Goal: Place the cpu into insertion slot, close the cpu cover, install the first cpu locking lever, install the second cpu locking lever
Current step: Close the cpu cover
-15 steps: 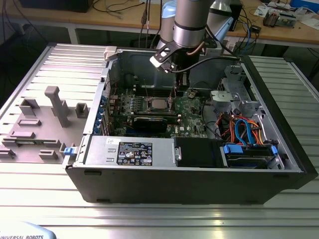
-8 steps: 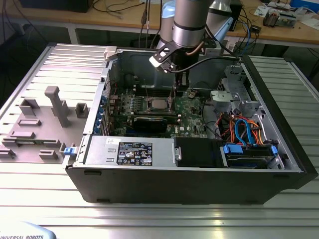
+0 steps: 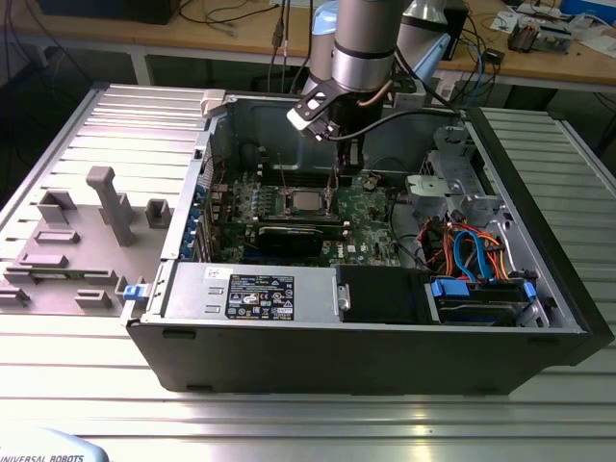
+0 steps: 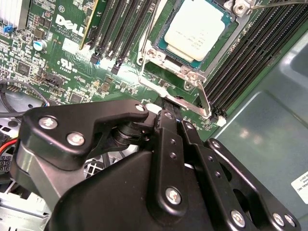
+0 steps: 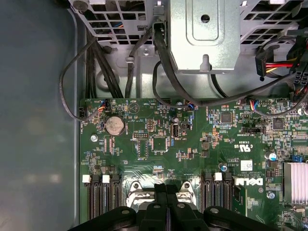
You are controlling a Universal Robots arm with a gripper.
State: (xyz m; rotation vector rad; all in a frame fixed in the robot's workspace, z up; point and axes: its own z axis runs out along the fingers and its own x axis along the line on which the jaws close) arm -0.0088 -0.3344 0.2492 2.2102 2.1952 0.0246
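A ribbed metal table (image 3: 77,366) carries an open computer case (image 3: 385,356) lying on its side. In the second wrist view the cpu (image 4: 197,29) sits in the slot (image 4: 175,54), one corner cut off by the picture's edge. The silvery cover (image 4: 192,74) stands raised beside it. Whether the thin wire levers (image 4: 204,98) beside it are latched is hard to tell. The gripper (image 4: 175,115) hangs just beside the socket, its jaws together on nothing, and its black body hides the board below. In the first wrist view the fingers (image 5: 161,195) hide most of the socket. Memory slots (image 4: 250,53) flank it. Cables (image 3: 462,245) crowd the exterior view's right.
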